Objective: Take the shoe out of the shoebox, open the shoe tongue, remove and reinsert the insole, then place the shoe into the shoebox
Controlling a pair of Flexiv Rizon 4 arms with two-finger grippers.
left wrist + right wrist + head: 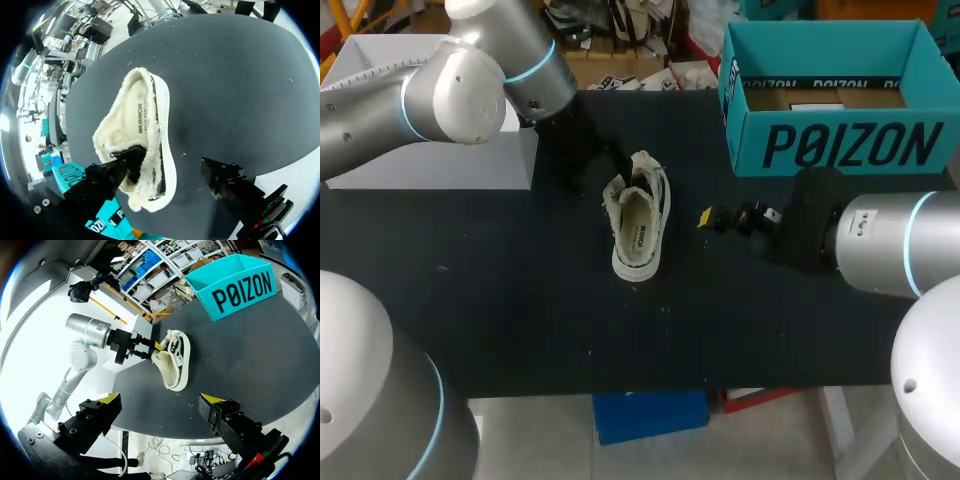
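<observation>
At the left gripper [170, 159], the sneaker [142, 115] is fleecy cream cloth with a smooth rubber sole, on a matt black tabletop [240, 90].

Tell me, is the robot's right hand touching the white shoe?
Apart. The head view shows bare table between the right gripper and the shoe.

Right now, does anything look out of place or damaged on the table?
Nothing spilled or damaged. The shoe stands on its sole outside the box, its front spread wide, with one finger of the left gripper hooked inside.
</observation>
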